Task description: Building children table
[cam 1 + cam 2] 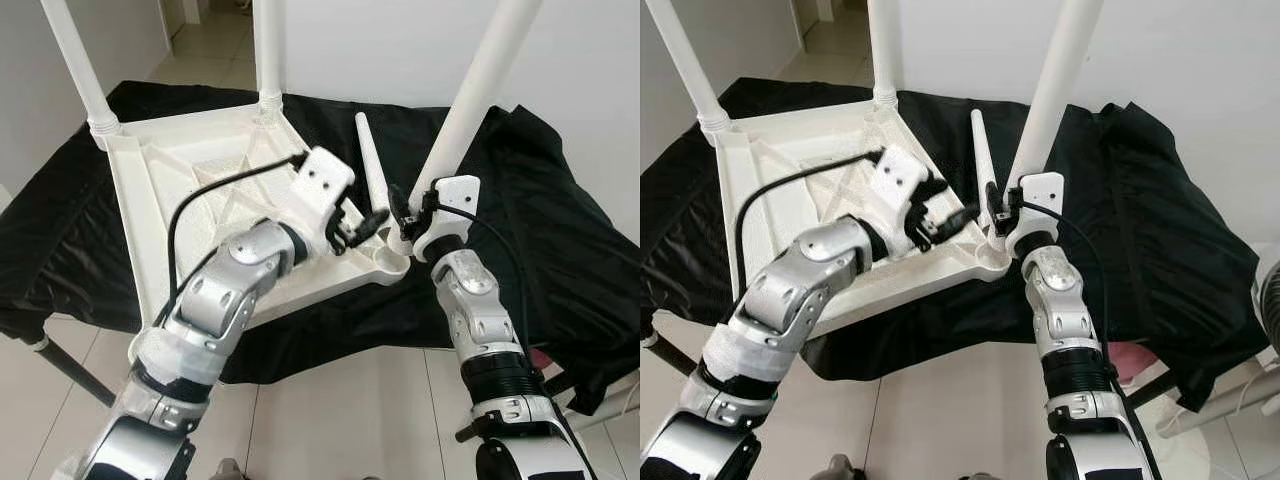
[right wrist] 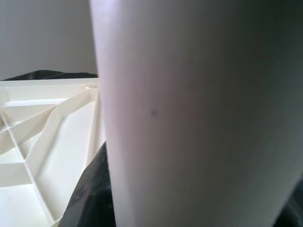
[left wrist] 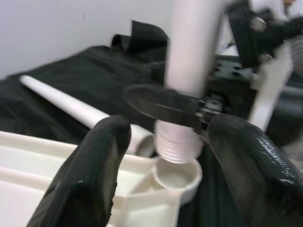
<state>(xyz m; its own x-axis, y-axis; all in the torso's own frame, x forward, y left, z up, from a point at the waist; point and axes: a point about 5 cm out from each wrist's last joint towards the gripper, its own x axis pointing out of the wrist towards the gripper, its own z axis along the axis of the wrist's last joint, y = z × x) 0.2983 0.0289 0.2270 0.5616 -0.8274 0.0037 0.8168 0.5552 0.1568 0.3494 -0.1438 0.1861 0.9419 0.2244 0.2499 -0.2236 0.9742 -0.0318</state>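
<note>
The tabletop lies upside down on a black cloth covering the worktop, its near right corner set back from the front edge. Two legs already stand in the far corner sockets. A third leg is grasped by my right pincer near its lower end, tilted, its threaded tip just above the near right corner socket. A fourth leg lies loose on the cloth just behind that corner. My left pincer is released, fingers spread, hovering beside the socket without holding anything.

To do this step well, I judge that I should bring the leg upright over the socket before lowering, so that the thread enters square; started at a slant, it would likely cross-thread or jam. My left pincer would serve best pressing the tabletop down near this corner, since the corner may turn under the twist.

The left wrist view shows what the head views cannot: the ribbed thread end hangs apart from the socket's open cup, slightly off centre, with the loose leg's end lying against the corner behind. The right wrist view gives only the leg's smooth shaft close up, with the tabletop's ribbed underside beyond. The head views alone show the leg's lean.
</note>
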